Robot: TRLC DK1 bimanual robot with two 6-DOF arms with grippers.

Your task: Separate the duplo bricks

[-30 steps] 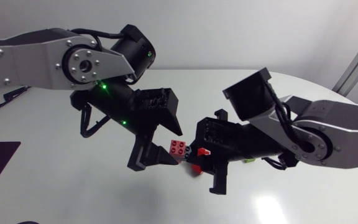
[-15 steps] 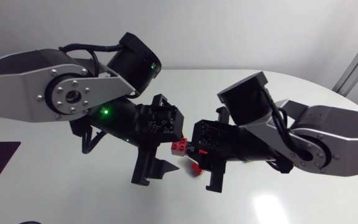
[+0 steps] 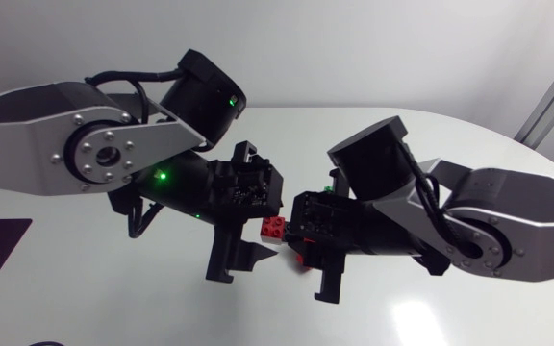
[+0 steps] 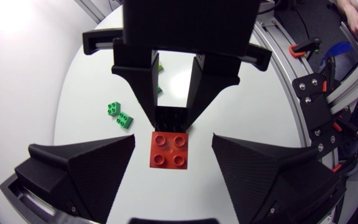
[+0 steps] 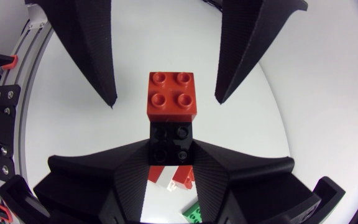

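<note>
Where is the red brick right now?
In the head view the red brick is over mid-table between both grippers, stuck on a black brick that the right gripper holds; the left gripper, open, flanks it without touching.

My head view is bright and evenly lit from above, with one glare patch (image 3: 417, 318) on the white table (image 3: 517, 312) and only faint, soft shadows under my left arm (image 3: 56, 144) and right arm (image 3: 508, 221). A green light (image 3: 162, 175) glows on the left arm. Both wrist views bow toward their edges. The black duplo brick (image 5: 171, 138) nearly merges with the dark right claw (image 5: 171, 149) gripping it.
</note>
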